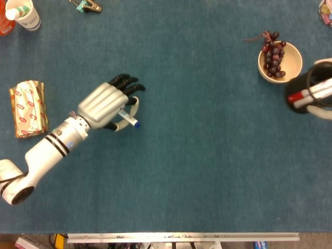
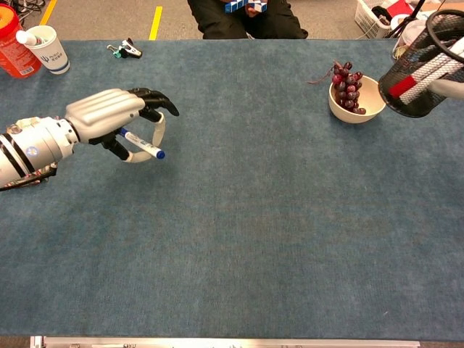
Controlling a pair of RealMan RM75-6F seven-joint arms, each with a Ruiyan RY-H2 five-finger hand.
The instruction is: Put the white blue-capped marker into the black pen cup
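Note:
My left hand (image 1: 106, 106) (image 2: 109, 116) grips the white blue-capped marker (image 1: 128, 118) (image 2: 143, 143) over the left part of the blue table. The marker is off the cloth and its blue cap points right and downward. The black mesh pen cup (image 1: 307, 94) (image 2: 419, 72) hangs tilted at the right edge, its mouth toward the upper right. It has a white red-capped marker inside. Only pale bits of my right hand (image 1: 325, 111) (image 2: 451, 85) show around the cup, which it holds; the rest of that hand is out of frame.
A cream bowl (image 1: 291, 54) (image 2: 373, 93) with dark grapes sits just left of the pen cup. A gold and red packet (image 1: 28, 108) lies at the far left. A paper cup (image 1: 23, 13) and a binder clip (image 1: 85, 5) are at the far edge. A person (image 2: 246, 18) sits behind the table.

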